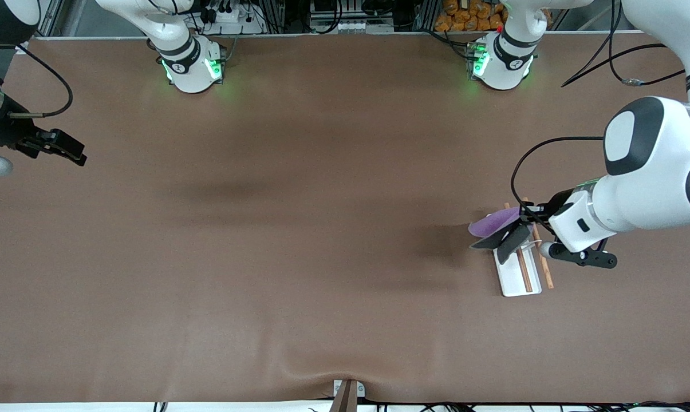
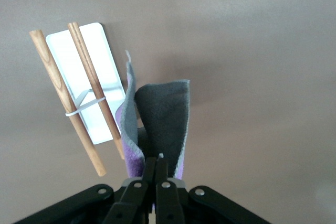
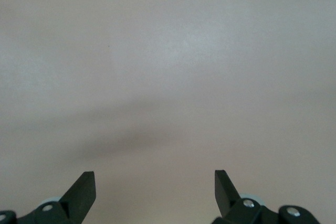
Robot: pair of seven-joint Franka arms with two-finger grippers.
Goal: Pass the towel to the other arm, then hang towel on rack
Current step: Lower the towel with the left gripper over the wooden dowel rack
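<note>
**Towel held over the rack**

The left gripper (image 1: 508, 239) hangs over the rack (image 1: 516, 274) at the left arm's end of the table (image 1: 299, 229), its fingers pinched together on the towel (image 1: 491, 223). In the left wrist view the towel (image 2: 160, 124) hangs folded, grey side out, purple at its edge, beside the rack's (image 2: 79, 61) two wooden rods. The right gripper (image 1: 55, 146) waits at the right arm's end, at 9 o'clock in the front view, fingers (image 3: 81, 192) spread apart over bare table.
</note>
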